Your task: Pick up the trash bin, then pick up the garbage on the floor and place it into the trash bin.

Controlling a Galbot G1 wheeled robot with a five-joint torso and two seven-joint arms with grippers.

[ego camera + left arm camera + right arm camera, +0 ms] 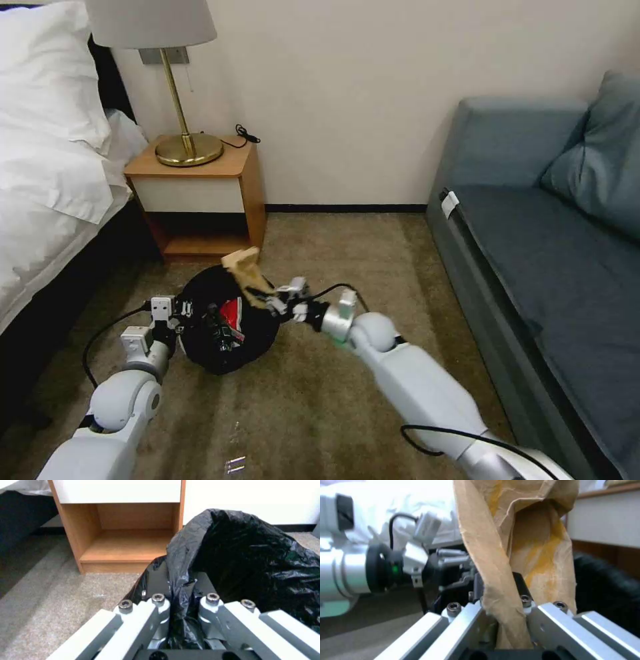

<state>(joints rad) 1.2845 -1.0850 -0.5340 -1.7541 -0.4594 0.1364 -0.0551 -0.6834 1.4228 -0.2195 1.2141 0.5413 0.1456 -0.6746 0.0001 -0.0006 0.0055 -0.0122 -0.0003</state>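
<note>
The trash bin (220,333) sits low over the brown carpet (313,413), in front of the little wooden nightstand (200,193), and the left gripper (181,592) is pinched tight on the black bag at its rim. The right gripper (501,597) is squeezed on the crumpled brown paper (248,273), which is held up just over the far edge of the bin. A red-and-white wrapper (231,313) lies inside the bin.

Wooden nightstand (200,193) with white drawer front and open lower shelf, against the wall. Brass lamp (179,100) with pale shade on top, black cord (245,135) beside it. Bed (50,153) with white linen at left; blue-grey sofa (547,220) with cushion (600,160) at right. Brown carpet (320,400).
</note>
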